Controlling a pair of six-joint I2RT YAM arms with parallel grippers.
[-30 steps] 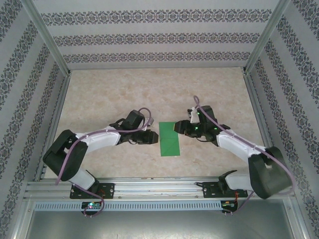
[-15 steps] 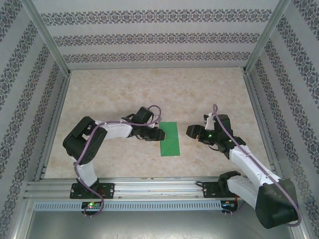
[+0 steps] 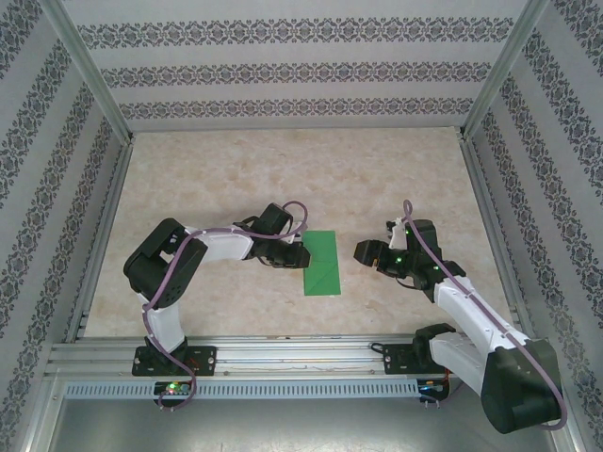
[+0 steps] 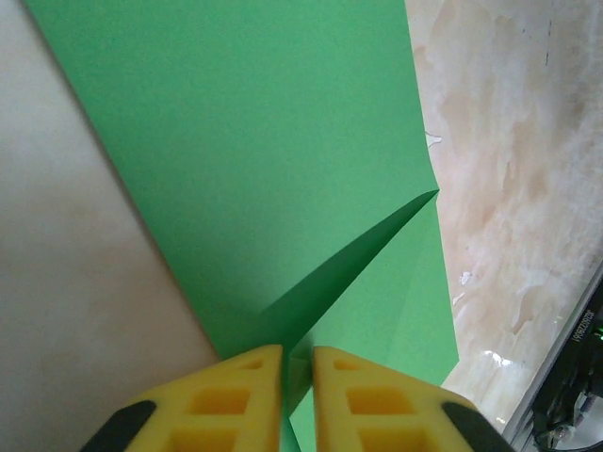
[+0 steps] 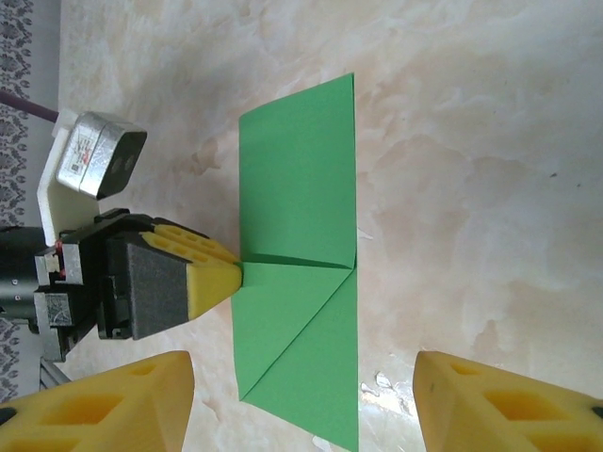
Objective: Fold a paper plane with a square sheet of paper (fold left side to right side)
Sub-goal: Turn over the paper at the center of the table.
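The green paper (image 3: 320, 263) lies on the table (image 3: 283, 169), in the middle, between the two arms. It is folded into a tall, thin shape. Its near part has a slanted fold that makes a triangle. The far part is plain and smooth. The left gripper (image 3: 301, 256) is at the left edge of the paper, about halfway along it. Its two yellow fingers (image 4: 247, 381) are almost together. The thin edge of the paper sits between them, and this gripper is closing but not yet pinching the paper. The right gripper (image 3: 363, 251) is off to the right of the paper and does not touch it. A strip of bare table lies between it and the paper's right edge. Its yellow fingers (image 5: 104, 405) are wide apart and hold nothing. It points left, at the paper. The two grippers face each other across the paper, with the left one touching and the right one apart.
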